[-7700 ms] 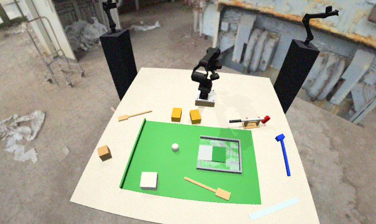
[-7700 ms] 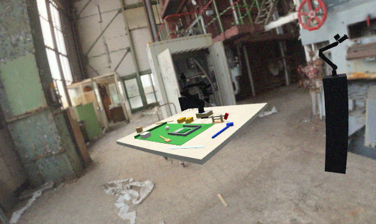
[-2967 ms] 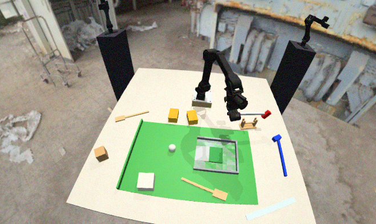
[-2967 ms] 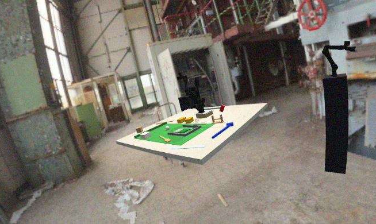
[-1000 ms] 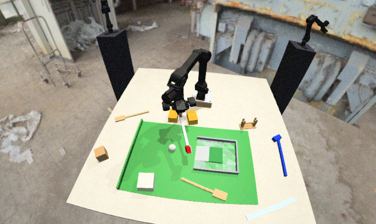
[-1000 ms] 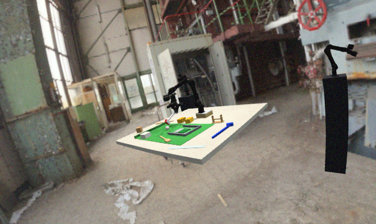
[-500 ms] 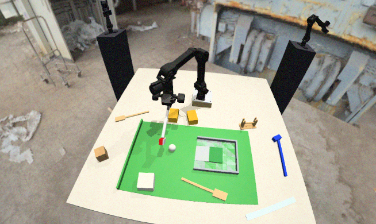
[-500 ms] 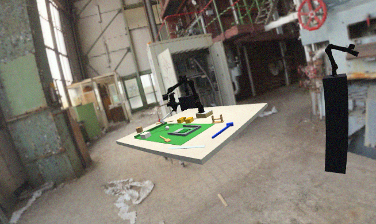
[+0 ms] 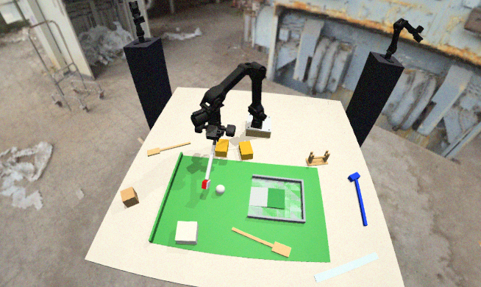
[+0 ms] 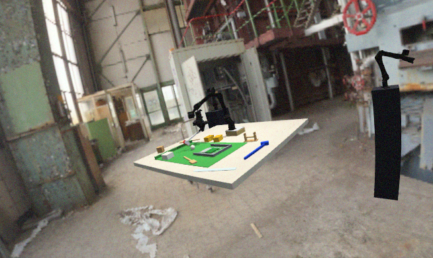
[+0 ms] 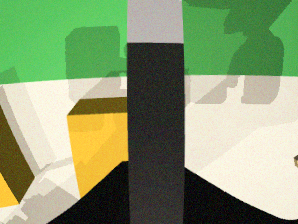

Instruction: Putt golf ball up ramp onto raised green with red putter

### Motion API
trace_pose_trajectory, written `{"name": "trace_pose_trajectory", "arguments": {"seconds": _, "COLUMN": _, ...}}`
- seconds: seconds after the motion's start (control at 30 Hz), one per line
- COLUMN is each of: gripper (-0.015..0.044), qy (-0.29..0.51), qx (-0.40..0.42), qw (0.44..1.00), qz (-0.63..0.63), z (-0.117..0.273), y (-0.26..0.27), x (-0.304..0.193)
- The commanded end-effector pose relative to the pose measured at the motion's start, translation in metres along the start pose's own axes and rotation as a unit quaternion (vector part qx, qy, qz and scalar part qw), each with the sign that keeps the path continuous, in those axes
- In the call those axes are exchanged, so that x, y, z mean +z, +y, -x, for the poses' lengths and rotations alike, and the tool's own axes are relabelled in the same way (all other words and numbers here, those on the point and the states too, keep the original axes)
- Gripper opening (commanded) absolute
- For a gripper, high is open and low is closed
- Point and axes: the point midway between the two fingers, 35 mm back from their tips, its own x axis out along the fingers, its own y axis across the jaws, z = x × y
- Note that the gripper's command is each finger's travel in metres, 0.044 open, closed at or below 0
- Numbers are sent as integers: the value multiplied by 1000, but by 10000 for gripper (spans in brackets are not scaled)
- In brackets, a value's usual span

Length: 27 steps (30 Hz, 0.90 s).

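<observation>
My gripper (image 9: 215, 140) (image 11: 147, 171) is shut on the dark grip of the red putter (image 9: 209, 165) (image 11: 155, 95), above the far-left part of the mat's far edge. The pale shaft slants down to the red head (image 9: 205, 184) (image 10: 186, 143), which hangs just left of the golf ball (image 9: 220, 189) (image 10: 192, 147) with a small gap; its shadow suggests it is slightly off the mat. The white ball rests on the green mat (image 9: 221, 217). To its right are the pale ramp (image 9: 258, 196) and the raised green (image 9: 276, 199) inside a grey border (image 9: 304, 200). The wrist view does not show head or ball.
Two yellow blocks (image 9: 222, 148) (image 9: 246, 150) stand near the gripper. A white block (image 9: 186, 232) and wooden paddle (image 9: 281, 249) lie on the mat. Around it are another paddle (image 9: 154, 151), brown cube (image 9: 129, 196), wooden stand (image 9: 318, 160), blue mallet (image 9: 360, 200) and pale strip (image 9: 346, 267).
</observation>
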Motion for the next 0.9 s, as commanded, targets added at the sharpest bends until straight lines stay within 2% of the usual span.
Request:
{"name": "trace_pose_trajectory", "arguments": {"seconds": 0.0, "gripper": 0, "qy": -2, "qx": -1, "qw": 1000, "qz": -3, "z": -7, "y": 0, "x": 0}}
{"name": "trace_pose_trajectory", "arguments": {"seconds": 0.67, "gripper": 0, "qy": -2, "qx": -1, "qw": 1000, "qz": -3, "z": -36, "y": 0, "x": 0}}
{"name": "trace_pose_trajectory", "arguments": {"seconds": 0.87, "gripper": 0, "qy": -1, "qx": -1, "qw": 1000, "qz": 0, "z": -34, "y": 0, "x": 0}}
